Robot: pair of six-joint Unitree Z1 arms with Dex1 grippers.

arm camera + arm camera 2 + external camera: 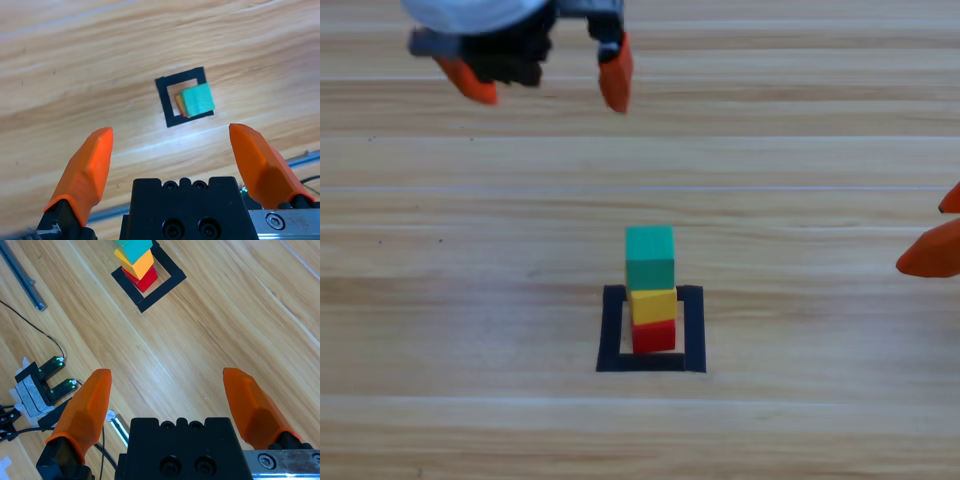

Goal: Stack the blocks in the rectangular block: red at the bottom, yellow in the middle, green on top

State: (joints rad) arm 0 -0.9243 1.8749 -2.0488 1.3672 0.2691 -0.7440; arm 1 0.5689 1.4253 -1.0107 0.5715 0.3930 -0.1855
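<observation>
The small matte red cube [654,336] is sitting at the bottom of a three-cube stack inside the nearly square black tape outline [610,330], with the small matte yellow cube [653,304] lying on it and the small teal-green cube [650,257] resting on top. The stack is standing about midway between the outline's left and right strips, leaving bare wood showing on both sides. The left pincer [546,84] is hanging near the picture's top edge, well apart from the stack, its orange jaws standing wide apart and holding nothing. The right pincer [942,232] is waiting at the right edge, jaws likewise spread and empty. Open wooden counter [470,300] is lying on every side of the outline.
</observation>
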